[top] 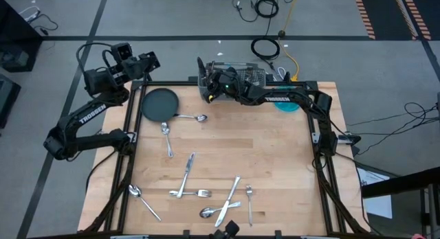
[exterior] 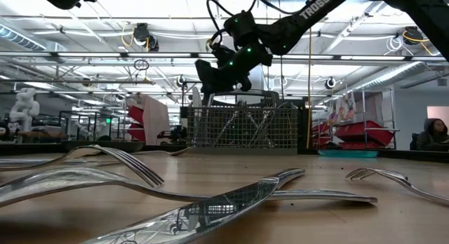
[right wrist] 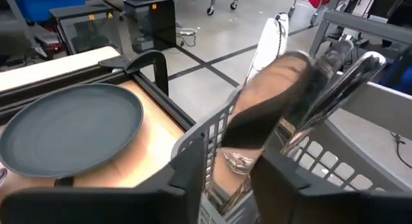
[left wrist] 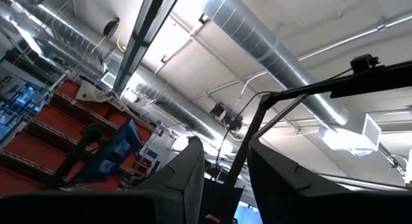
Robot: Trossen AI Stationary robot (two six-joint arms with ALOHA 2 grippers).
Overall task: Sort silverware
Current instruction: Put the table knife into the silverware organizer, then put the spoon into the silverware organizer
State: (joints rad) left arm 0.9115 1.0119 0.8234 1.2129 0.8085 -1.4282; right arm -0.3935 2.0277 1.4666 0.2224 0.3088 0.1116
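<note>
Right gripper [top: 208, 84] over the left end of the wire-mesh caddy [top: 237, 74] at the table's far edge, fingers [right wrist: 193, 159] apart around a blurred utensil [right wrist: 270, 105] standing handle-up; held or just released: cannot tell. Left gripper [top: 148, 60] parked off the far-left corner, aimed at the ceiling, fingers [left wrist: 183, 176] part-way apart, holding nothing. Silverware [top: 185, 176] scattered flat across the near half of the table [top: 275, 156], long axes mixed. 1 spoon [top: 196, 118] lying crosswise beside the dark plate [top: 159, 104]. Open wood on the right.
</note>
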